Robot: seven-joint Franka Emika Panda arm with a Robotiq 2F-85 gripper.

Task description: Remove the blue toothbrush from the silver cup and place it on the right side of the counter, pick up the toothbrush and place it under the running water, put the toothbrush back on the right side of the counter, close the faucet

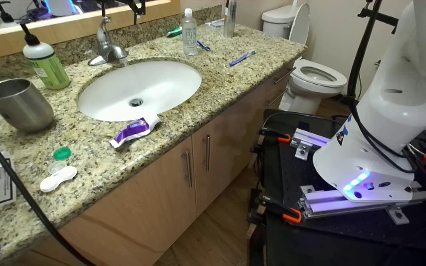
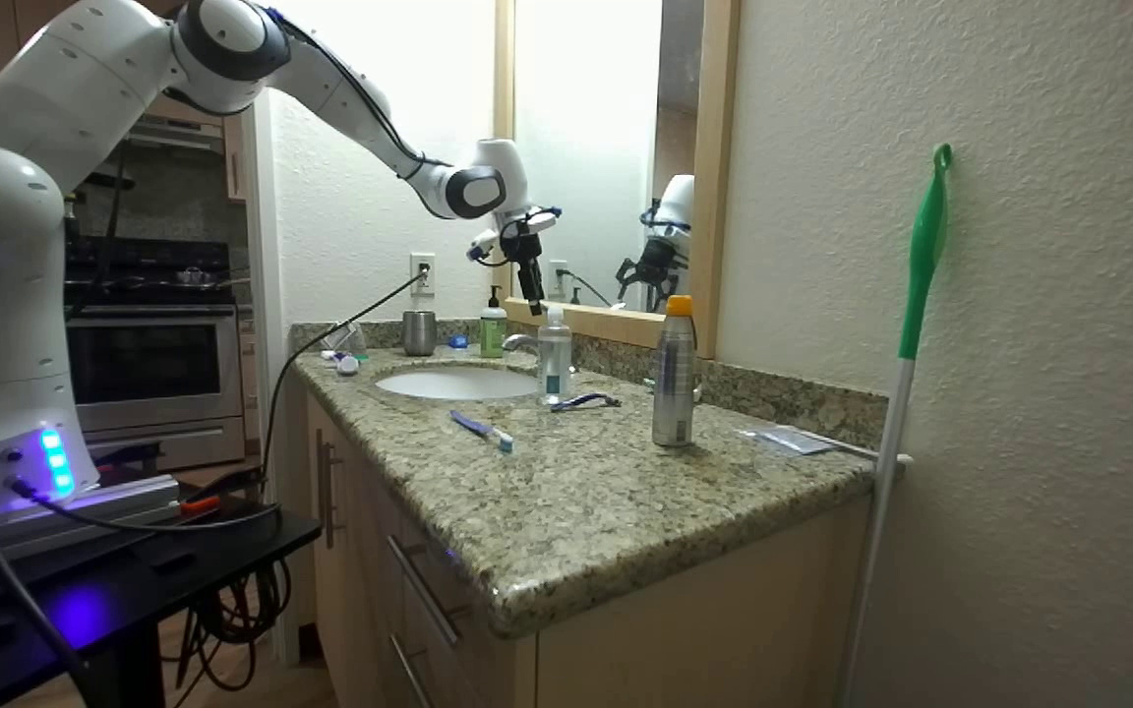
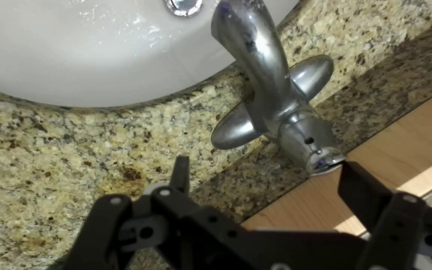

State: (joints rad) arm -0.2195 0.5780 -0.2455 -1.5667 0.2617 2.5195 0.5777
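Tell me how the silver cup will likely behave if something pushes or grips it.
The silver cup looks like metal, so it should be stiff when squeezed. Squat and upright, it would probably slide before tipping. Its smooth, rounded side may prove slippery.

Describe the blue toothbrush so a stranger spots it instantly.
Find the granite counter; go past the sink toward the toilet. There lies the blue toothbrush: straight, with pale bristles, unlike the darker, curved item beside the clear bottle.
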